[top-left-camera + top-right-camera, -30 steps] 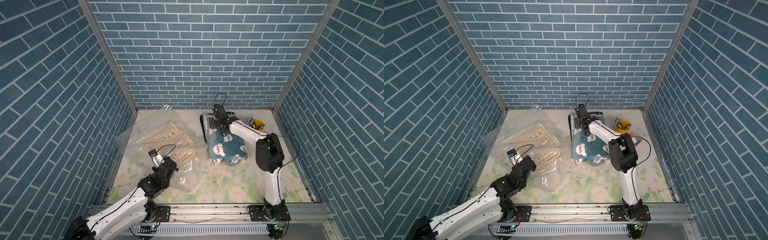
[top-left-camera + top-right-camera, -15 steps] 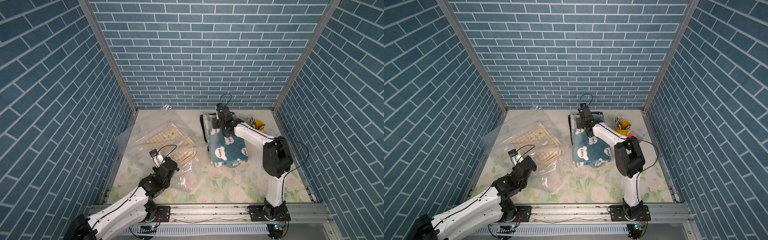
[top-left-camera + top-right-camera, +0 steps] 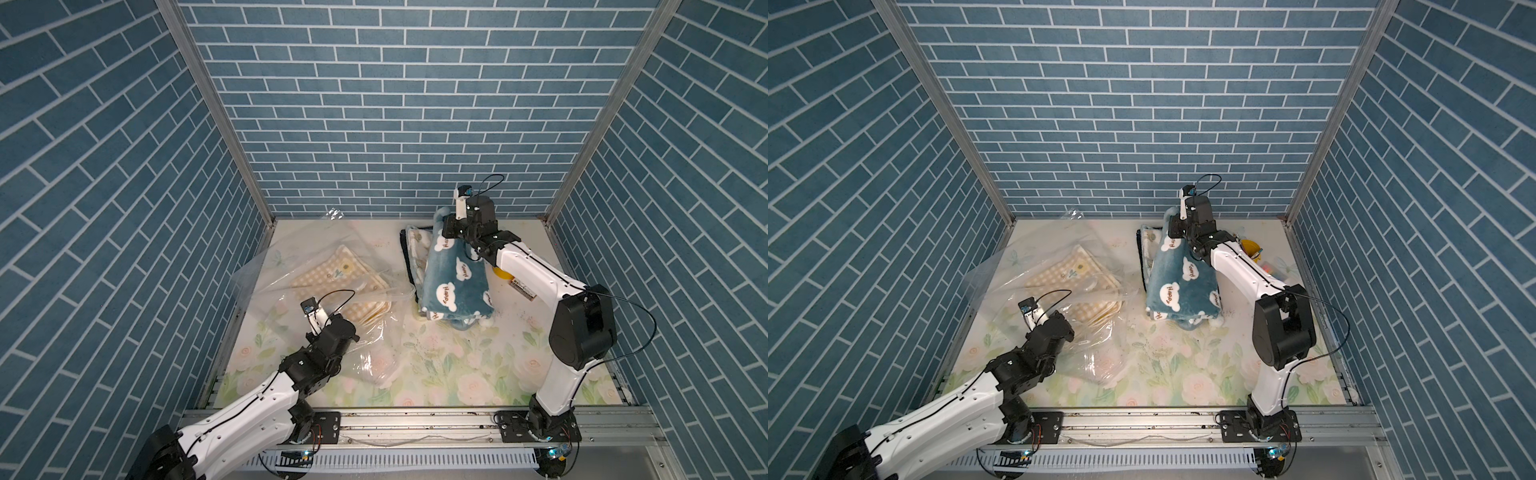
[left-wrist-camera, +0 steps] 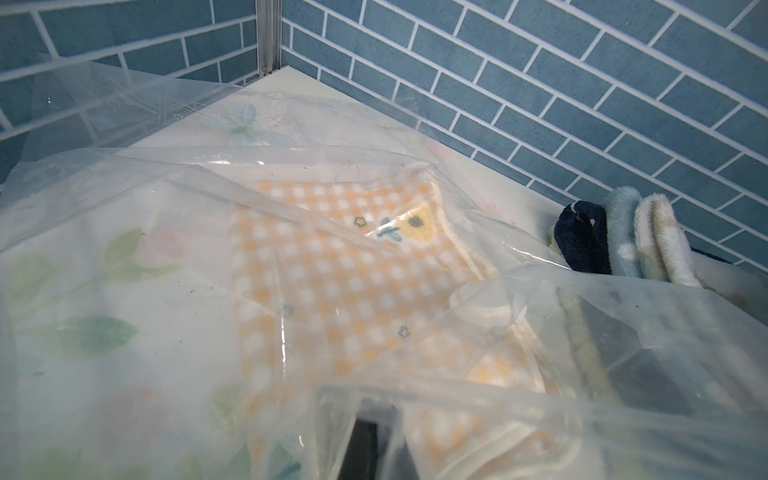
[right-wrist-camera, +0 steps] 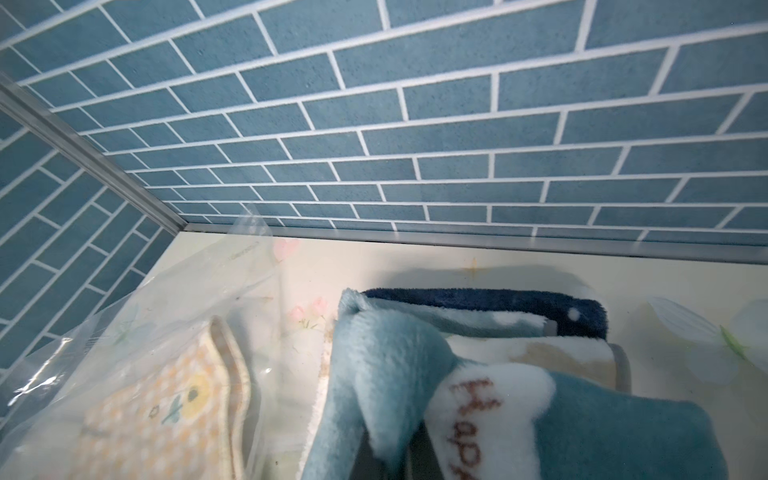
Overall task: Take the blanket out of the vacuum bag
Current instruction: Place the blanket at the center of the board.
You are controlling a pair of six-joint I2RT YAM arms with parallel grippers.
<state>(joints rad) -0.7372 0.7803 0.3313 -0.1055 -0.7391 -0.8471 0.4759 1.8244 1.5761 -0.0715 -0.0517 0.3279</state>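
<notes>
Looking at your left pincer (image 3: 351, 334), you find it clenched on the crinkled film of the vacuum bag (image 3: 286, 266), gripping near the edge closest to the robot base. In the left wrist view the clear plastic drapes across the pincer, and one dark finger (image 4: 365, 444) shows through it. The bag spreads away from that pincer toward the back wall, with its far corner lifted off the floral tabletop (image 3: 457, 365). The yellow gingham blanket (image 3: 340, 270) lies inside the bag just beyond the left pincer's tips. The round valve cap (image 4: 482, 299) sits near those tips and rests over the blanket's edge.

Your right pincer (image 3: 448, 230) is well apart from the bag, over by the back wall. It is grasping the far corner of the blue cloud blanket (image 3: 453, 282), and that corner stands up in a peak at the tips. The rest of this blanket trails from the pincer back toward the arm's base. It lies outside the bag on top of a stack of folded blankets (image 3: 409, 249), whose navy and cream edges show beside the right pincer. A yellow cup (image 3: 1250, 245) is partly hidden behind the right forearm.
</notes>
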